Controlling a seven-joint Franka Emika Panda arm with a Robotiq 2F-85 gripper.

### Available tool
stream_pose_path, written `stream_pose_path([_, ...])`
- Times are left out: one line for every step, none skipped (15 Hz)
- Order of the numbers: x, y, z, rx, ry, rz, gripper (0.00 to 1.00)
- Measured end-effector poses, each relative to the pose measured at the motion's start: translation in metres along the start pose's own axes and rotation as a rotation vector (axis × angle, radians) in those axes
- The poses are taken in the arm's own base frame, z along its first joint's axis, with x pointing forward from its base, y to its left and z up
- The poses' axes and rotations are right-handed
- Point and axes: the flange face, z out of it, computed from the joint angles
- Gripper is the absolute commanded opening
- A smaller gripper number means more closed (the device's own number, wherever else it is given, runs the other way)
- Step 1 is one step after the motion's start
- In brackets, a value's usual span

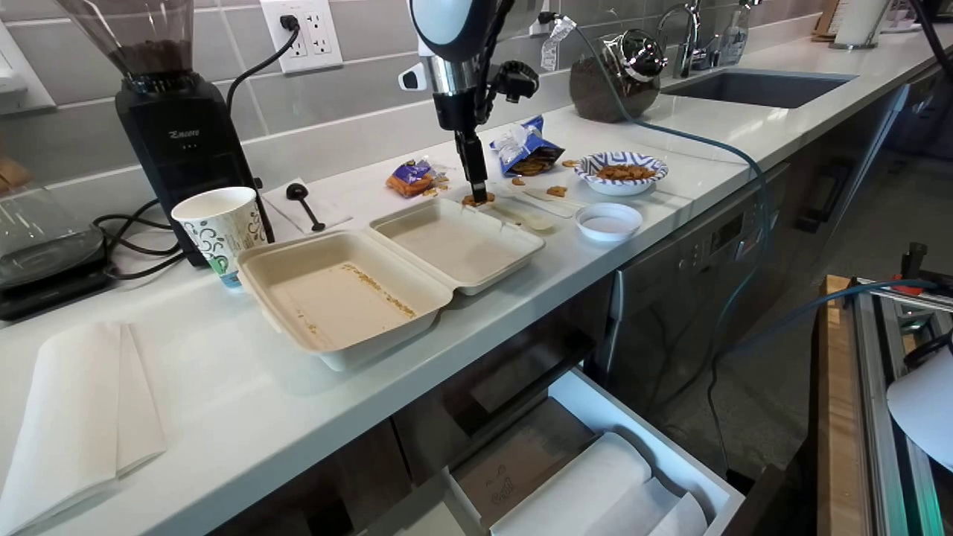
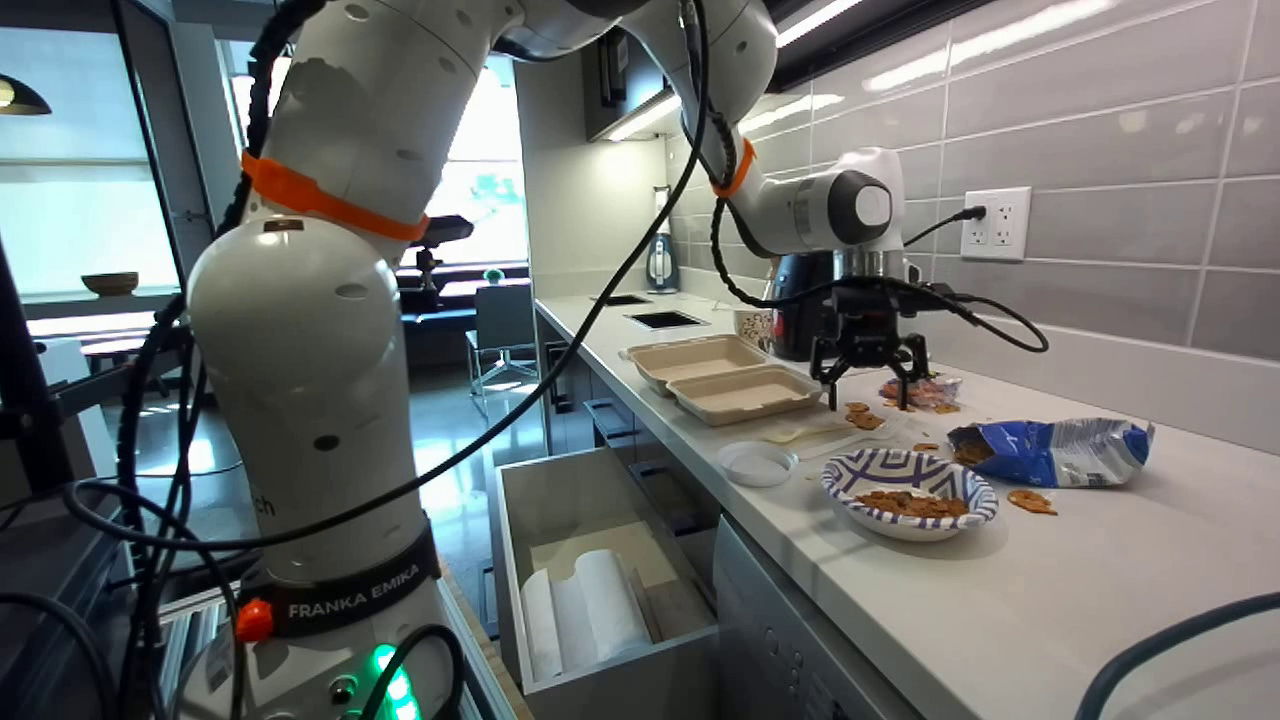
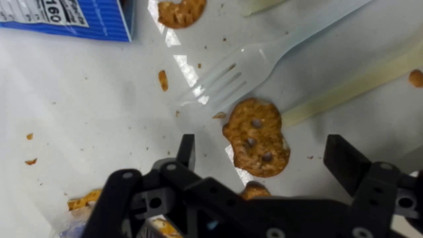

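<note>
**Op:** Gripper state?

**Obs:** Your gripper (image 2: 868, 400) is spread wide, pointing down, nothing held. In wrist view your fingertips (image 3: 188, 148) stand one either side of the pretzel crisp (image 3: 241, 155), both clear of it.

**Op:** Crisp's exact loc.?

**Obs:** Lying on the white counter (image 3: 109, 109), approx. under the gap btwn your fingers. Clear fork (image 3: 254, 62) just beside it, tine tips to its upper L in wrist view. Pale yellowish handle (image 3: 357, 87) comes in from the R, end meeting the crisp's edge; can't tell you if it's touching or tucked under. 2nd brown piece (image 3: 253, 191) just below, partly hidden by your gripper.

**Op:** Looks?

**Obs:** Golden-brown, toasted, mottled w/ darker patches, sl. shiny. Outline lumpy, approx. fig.-8: rounded ends, slight waist, small knob on L edge. 3 small holes, greyish counter showing thru. Whitish bits at top & R edge.

**Op:** Surroundings?

**Obs:** Crumbs scattered L of it in wrist view. Curved pretzel bit (image 3: 181, 15) near the blue bag (image 3: 69, 19). In both ext. views you've a tan clamshell (image 1: 454, 238), unfolded, near your gripper, plus a zigzag-patterned bowl (image 2: 905, 470) w/ brown bits in.
</note>
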Motion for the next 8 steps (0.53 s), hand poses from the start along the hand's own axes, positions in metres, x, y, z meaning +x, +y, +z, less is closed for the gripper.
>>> stream_pose_path([-0.003, -0.001, 0.005, 0.004, -0.002, 0.003, 1.0])
stream_pose_path([-0.007, -0.002, 0.01, 0.008, -0.003, 0.006, 1.0])
stream_pose_path([-0.009, -0.002, 0.013, 0.008, 0.002, 0.012, 1.0])
stream_pose_path([-0.012, -0.002, 0.015, 0.009, 0.011, 0.02, 1.0])
stream_pose_path([-0.013, -0.002, 0.016, 0.006, 0.024, 0.028, 1.0])
stream_pose_path([-0.015, -0.001, 0.016, 0.0, 0.037, 0.036, 1.0])
stream_pose_path([-0.017, -0.001, 0.015, -0.005, 0.051, 0.044, 1.0])
stream_pose_path([-0.018, -0.001, 0.014, -0.009, 0.062, 0.05, 1.0])
